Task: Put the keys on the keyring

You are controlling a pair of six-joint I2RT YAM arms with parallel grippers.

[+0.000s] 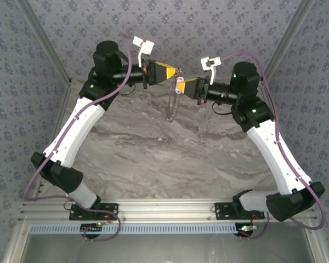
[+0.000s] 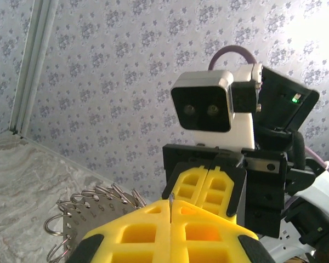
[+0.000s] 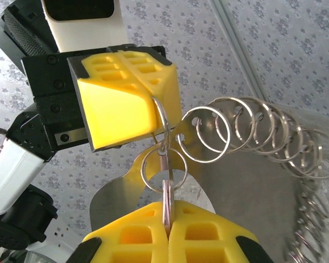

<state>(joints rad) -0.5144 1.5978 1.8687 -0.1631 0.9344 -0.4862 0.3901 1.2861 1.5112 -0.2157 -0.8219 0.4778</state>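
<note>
Two pairs of jaws meet tip to tip in the air over the far part of the table. The right gripper has its jaws pressed together on the key, held edge-on with its upper end sticking up. The left gripper pinches a thin edge of the keyring, which hangs down from it towards the table.

A loop sits just above the key, right under the left fingertips. I cannot tell whether the key already runs through it.

The step in hand looks like threading the key onto that loop. To do it well:
- Keep the left grip firm and steady so the keyring does not swing.
- Let the right wrist make small, slow moves, turning the key's hole along the wire rather than pushing straight at it.
- Keep the grip low on the key so its hole stays free.
- Watch the nearest of the small rings, which could catch the key.
- Do not let go until the key hangs by itself.

Counts:
- Two grippers.
- One key.
- One keyring.
- One loop at the key.
- About ten small rings fanned along the rim, with more bunched below that are too crowded to count.
</note>
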